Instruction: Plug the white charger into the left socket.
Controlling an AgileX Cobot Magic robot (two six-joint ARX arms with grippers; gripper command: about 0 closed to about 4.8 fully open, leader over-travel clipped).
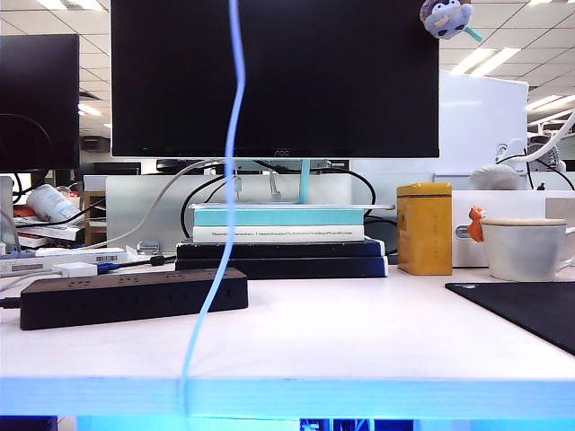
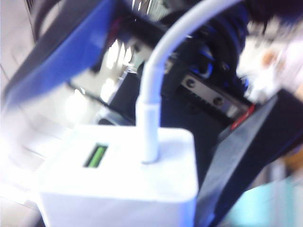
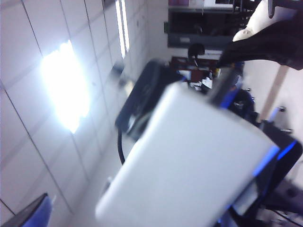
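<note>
The white charger (image 2: pixel 118 184) fills the lower part of the left wrist view. It is a small white box with round corners. A small green port shows on its top face. A thick white cable (image 2: pixel 154 99) is plugged in beside that port and bends up toward the top of the picture. The left gripper (image 2: pixel 128 156) is around the charger: one blue and black finger (image 2: pixel 61 56) is at the upper left, and the other dark finger (image 2: pixel 246 146) is at the lower right. The charger sits between them, and the gripper looks clamped on it, though the blur hides where they touch.

In the right wrist view the same white box (image 3: pixel 189 161) is very close and blurred, with ceiling lights behind it. One blue finger tip (image 3: pixel 33 210) of the right gripper (image 3: pixel 156 215) shows at the lower left corner, apart from the box. The picture is too blurred to say how wide that gripper stands.

In the exterior view no arm shows. The cable (image 1: pixel 229 180) hangs down the middle of the picture as a pale blue line. The long black power strip (image 1: pixel 135 296) lies on the white table (image 1: pixel 359 341) at the lower left. Its left socket (image 1: pixel 58 285) is on the top face, but the slots are too small to see. Behind it are a stack of books (image 1: pixel 278 238) under a monitor (image 1: pixel 274 76), a yellow tin (image 1: pixel 424 227) and a white cup (image 1: pixel 526 244).
</note>
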